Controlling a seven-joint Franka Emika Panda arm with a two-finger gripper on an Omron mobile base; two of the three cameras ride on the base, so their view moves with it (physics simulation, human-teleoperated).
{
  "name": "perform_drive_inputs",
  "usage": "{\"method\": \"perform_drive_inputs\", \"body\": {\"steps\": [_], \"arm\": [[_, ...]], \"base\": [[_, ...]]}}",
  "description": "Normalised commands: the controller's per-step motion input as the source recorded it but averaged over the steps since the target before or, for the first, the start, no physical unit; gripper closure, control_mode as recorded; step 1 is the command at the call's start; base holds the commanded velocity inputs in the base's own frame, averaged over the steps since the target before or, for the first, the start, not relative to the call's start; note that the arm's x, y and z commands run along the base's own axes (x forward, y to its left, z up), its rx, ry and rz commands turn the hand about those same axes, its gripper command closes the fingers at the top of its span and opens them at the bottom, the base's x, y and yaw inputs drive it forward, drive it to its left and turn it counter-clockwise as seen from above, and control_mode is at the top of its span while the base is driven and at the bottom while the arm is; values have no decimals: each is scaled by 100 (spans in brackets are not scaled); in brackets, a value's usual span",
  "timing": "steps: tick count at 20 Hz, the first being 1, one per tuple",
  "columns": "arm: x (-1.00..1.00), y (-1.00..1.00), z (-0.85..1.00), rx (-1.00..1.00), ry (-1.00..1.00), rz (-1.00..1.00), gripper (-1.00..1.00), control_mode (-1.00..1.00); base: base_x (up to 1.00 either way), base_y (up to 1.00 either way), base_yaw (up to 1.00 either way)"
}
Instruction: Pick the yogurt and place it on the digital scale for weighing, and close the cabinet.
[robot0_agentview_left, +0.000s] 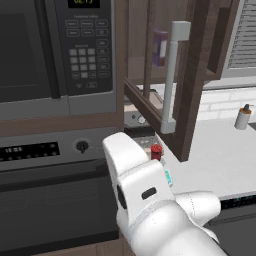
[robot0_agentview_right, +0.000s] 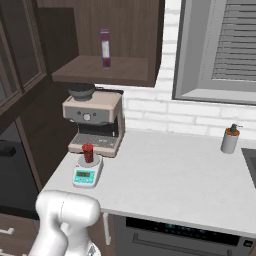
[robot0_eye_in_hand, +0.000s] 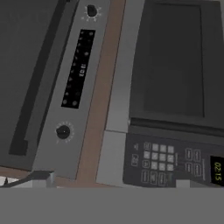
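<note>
The yogurt (robot0_agentview_left: 156, 151) (robot0_agentview_right: 88, 152), a small red cup, stands upright on the round plate of the digital scale (robot0_agentview_right: 86, 175) (robot0_agentview_left: 168, 176), in front of the coffee machine. The cabinet (robot0_agentview_right: 100, 70) above it is open. Its dark wood door (robot0_agentview_left: 192, 100) swings out over the counter with the pale bar handle (robot0_agentview_left: 170, 80) facing me. My white arm (robot0_agentview_left: 150, 200) rises left of the scale. The hand looks at the oven panel and the microwave, rolled sideways. My gripper is open and holds nothing.
A purple box (robot0_agentview_left: 160, 47) (robot0_agentview_right: 105, 47) stands on the cabinet shelf. The coffee machine (robot0_agentview_right: 95, 117) sits behind the scale. A pale bottle with a brown cap (robot0_agentview_right: 230, 139) (robot0_agentview_left: 243, 118) stands at the far right of the counter. The microwave (robot0_eye_in_hand: 175, 65) and oven panel (robot0_eye_in_hand: 78, 70) lie left.
</note>
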Motion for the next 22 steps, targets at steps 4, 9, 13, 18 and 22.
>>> {"method": "perform_drive_inputs", "body": {"steps": [4,9,13,18,22], "arm": [[40,0,-6,0,9,-24,-100,-100],[49,0,0,0,22,-7,-100,-100],[39,0,0,0,1,-8,-100,-100],[35,0,0,0,0,-9,-100,-100],[44,-15,0,3,0,-9,-100,-100]], "base": [[0,0,0],[0,0,0],[0,0,0],[0,0,0],[0,0,0]]}}
